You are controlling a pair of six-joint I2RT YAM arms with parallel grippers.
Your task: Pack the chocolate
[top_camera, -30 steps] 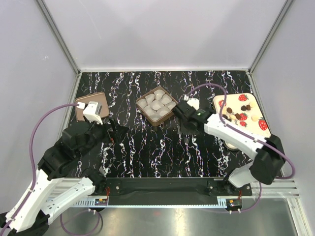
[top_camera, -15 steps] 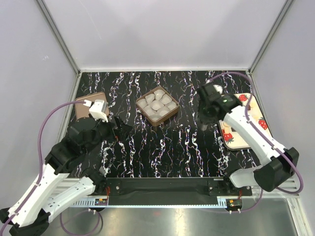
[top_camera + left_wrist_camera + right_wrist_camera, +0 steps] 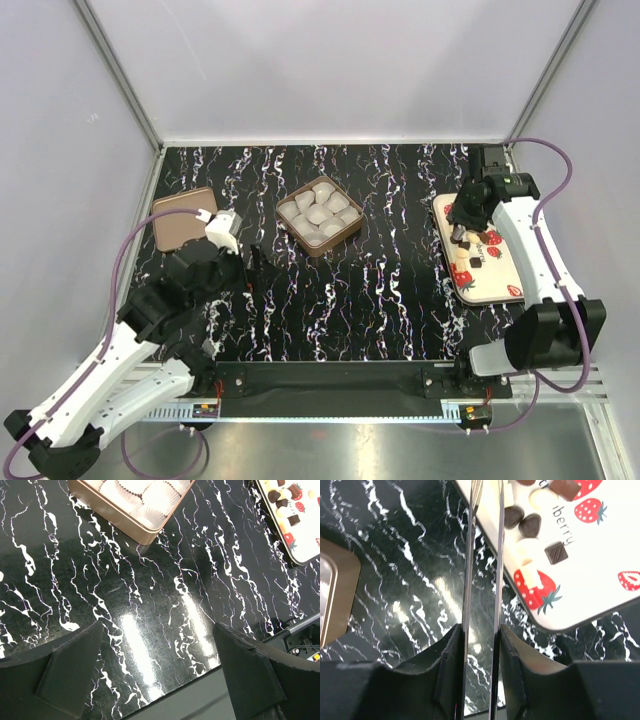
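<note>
your right claw [image 3: 481, 647] is clamped on a pair of thin, shiny metal tweezers [image 3: 499, 555]. its matte black fingers press the two flat blades from either side, with a narrow slit between them. the blades' far ends reach over the rim of a glossy cream tray [image 3: 600, 580] with rounded corners and red strawberry prints.

the chocolate [image 3: 531, 524] lies loose on that tray, just beside the blades. it is small smooth pieces: dark heart-like and square ones and a few pale rounded ones.

your left claw [image 3: 160, 645] gapes wide with nothing between its black fingers. it hangs over bare table [image 3: 390, 290], a polished black marble-look top with white veins and glare streaks.

a square brown box [image 3: 340, 240] of pleated white paper cups [image 3: 318, 214] sits mid-table, well apart from the tray. a flat brown slab [image 3: 183, 215] lies far left. plain pale walls [image 3: 330, 70] with metal framing close in the space.

the right arm stretches along the right edge, wrist bent down over the tray's far end. the left arm is folded, pointing toward the centre.
</note>
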